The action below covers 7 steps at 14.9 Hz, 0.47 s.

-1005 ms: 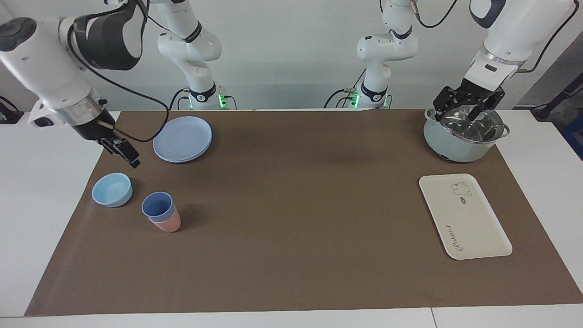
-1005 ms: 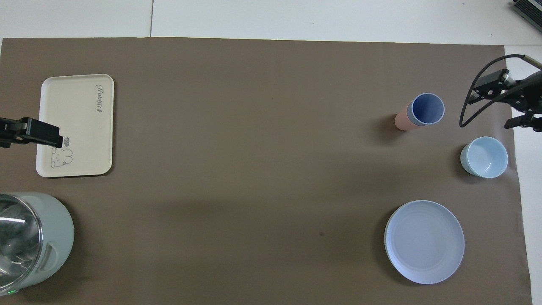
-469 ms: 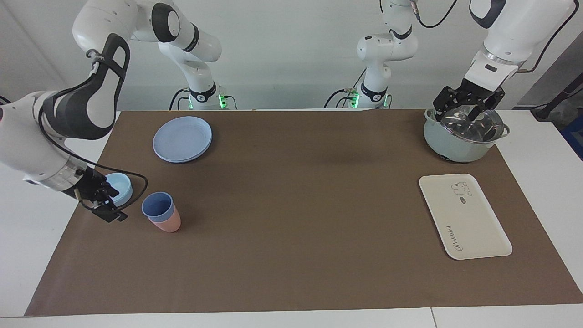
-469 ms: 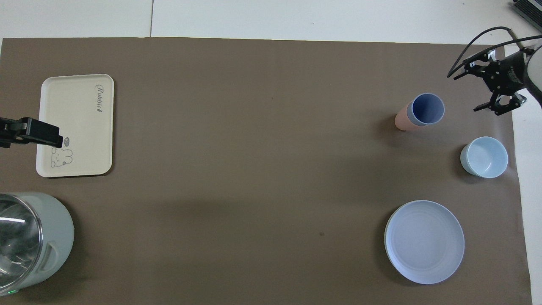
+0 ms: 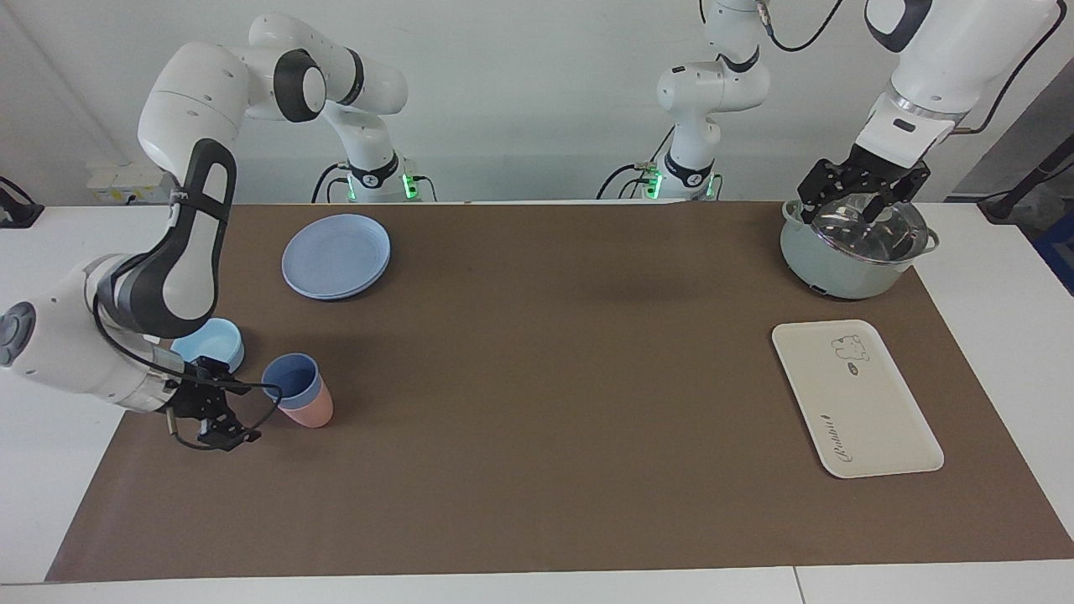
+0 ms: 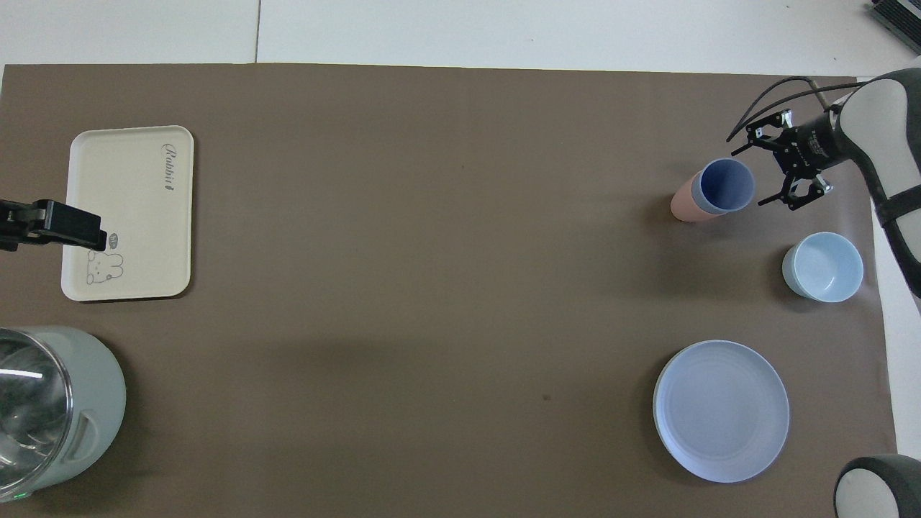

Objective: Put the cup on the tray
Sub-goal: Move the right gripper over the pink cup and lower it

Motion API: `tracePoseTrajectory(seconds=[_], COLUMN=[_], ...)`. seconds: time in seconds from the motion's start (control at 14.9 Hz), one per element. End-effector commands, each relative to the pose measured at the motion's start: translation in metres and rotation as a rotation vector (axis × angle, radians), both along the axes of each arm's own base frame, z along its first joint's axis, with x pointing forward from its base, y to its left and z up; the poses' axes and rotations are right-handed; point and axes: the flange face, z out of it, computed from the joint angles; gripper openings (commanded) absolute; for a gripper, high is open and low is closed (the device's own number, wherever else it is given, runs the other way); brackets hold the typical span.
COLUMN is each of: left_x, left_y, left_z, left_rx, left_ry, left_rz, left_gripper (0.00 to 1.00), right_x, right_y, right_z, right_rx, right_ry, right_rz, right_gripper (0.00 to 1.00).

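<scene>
A: What is the setting?
B: A white table (image 5: 990, 285) under a brown mat (image 5: 554, 403), white wall at the robots' end.

A: Largest items?
B: A lidded pot (image 5: 856, 247) and the tray (image 5: 856, 398) at the left arm's end; the tray is farther from the robots. A blue plate (image 5: 336, 255) and a light-blue bowl (image 5: 210, 346) sit at the right arm's end.

A: The cup?
B: The cup (image 5: 291, 382) stands nested in a pink cup (image 5: 310, 411), beside the bowl, well apart from the tray.

A: The grippers?
B: The right gripper (image 5: 222, 413) is low beside the cup, fingers spread wide, empty, not touching it. The left gripper (image 5: 864, 197) waits high over the tray's edge, fingers apart, holding nothing.
</scene>
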Motion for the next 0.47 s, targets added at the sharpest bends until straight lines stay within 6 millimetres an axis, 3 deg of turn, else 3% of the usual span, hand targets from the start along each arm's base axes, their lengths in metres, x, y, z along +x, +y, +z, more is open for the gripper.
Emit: tracePoseTrajectory(seconds=[0.0, 0.27, 0.4], left_x=[-0.004, -0.004, -0.004], left_y=[0.003, 0.003, 0.003], left_z=[-0.001, -0.001, -0.001], left_rx=[0.017, 0.017, 0.017], left_ry=[0.007, 0.007, 0.007], left_rz=[0.006, 0.006, 0.006], left_gripper=[1.00, 1.00, 1.00], right_x=[-0.002, -0.010, -0.018], right_y=[0.006, 0.009, 0.009], right_z=[-0.010, -0.021, -0.042], right_rx=[0.060, 0.136, 0.210], right_ry=[0.024, 0.051, 0.083], right_rz=[-0.053, -0.088, -0.132], right_gripper=[1.00, 1.00, 1.00])
